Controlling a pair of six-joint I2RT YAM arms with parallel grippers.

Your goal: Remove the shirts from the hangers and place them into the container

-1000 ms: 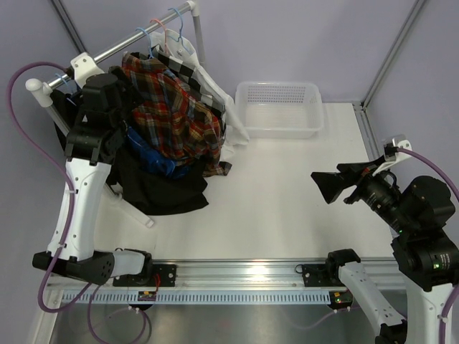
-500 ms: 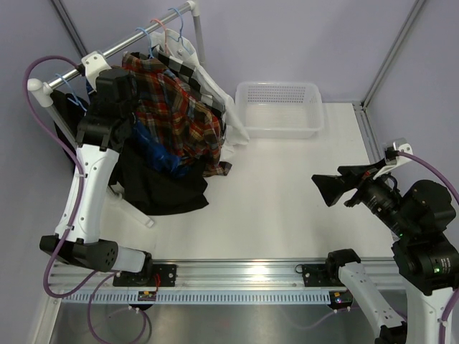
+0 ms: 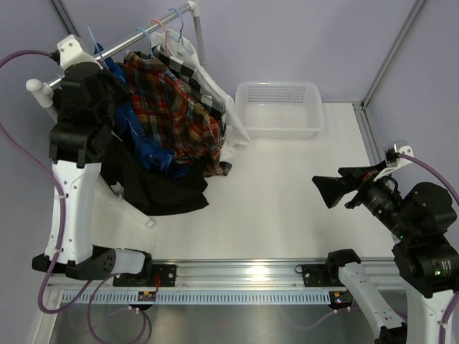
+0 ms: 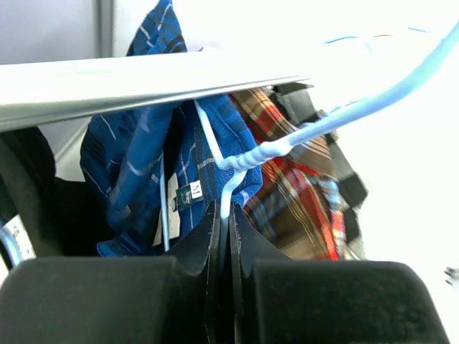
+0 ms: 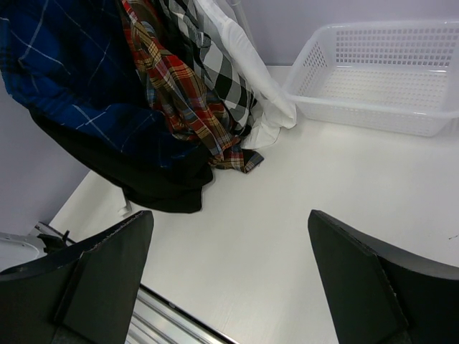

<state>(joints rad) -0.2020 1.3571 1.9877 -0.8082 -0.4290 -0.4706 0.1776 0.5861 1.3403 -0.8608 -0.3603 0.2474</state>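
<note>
The left gripper [image 4: 224, 218] is pinched shut on the light blue hanger [image 4: 308, 129] just below its twisted neck, under the rail [image 4: 143, 75], with the blue plaid shirt [image 4: 129, 165] beside it. The lift should go straight up until the wire clears the rail. The right gripper [image 3: 333, 188] hangs wide open, and the container [image 3: 278, 107] sits well apart at the table's far edge.

Plaid, black and checked shirts [image 3: 172, 118] hang on wire hangers [image 4: 247, 158] near the white basket [image 3: 281, 130]

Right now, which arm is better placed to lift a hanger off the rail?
Left: the left gripper is shut on the hanger under the rail; the right gripper is open, far away.
</note>
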